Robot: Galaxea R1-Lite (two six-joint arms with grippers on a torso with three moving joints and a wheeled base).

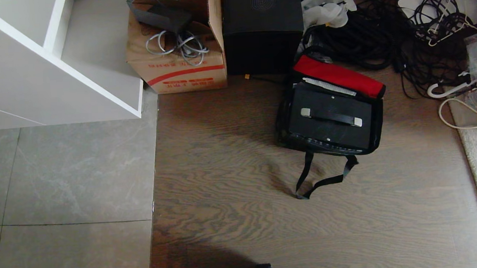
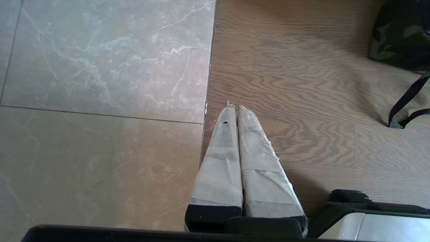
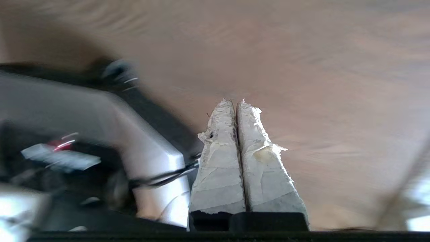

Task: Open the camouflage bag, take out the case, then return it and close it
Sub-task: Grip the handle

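From the head camera I see the camouflage bag [image 1: 284, 118] on the wooden floor [image 1: 235, 217], open, its red flap [image 1: 338, 76] folded back toward the tall black box [image 1: 261, 25], and the case [image 1: 330, 118] lies inside it with the bar handle [image 1: 331, 116] facing up. The black strap [image 1: 322, 178] of the bag lies loose on the floor in front of it. My left gripper [image 2: 234, 109] hangs over the seam between grey tile [image 2: 100, 84] and wood with its 2 taped fingers pressed together and empty, and my right gripper [image 3: 235, 102] is also closed on nothing above bare wood, both well apart from the bag.
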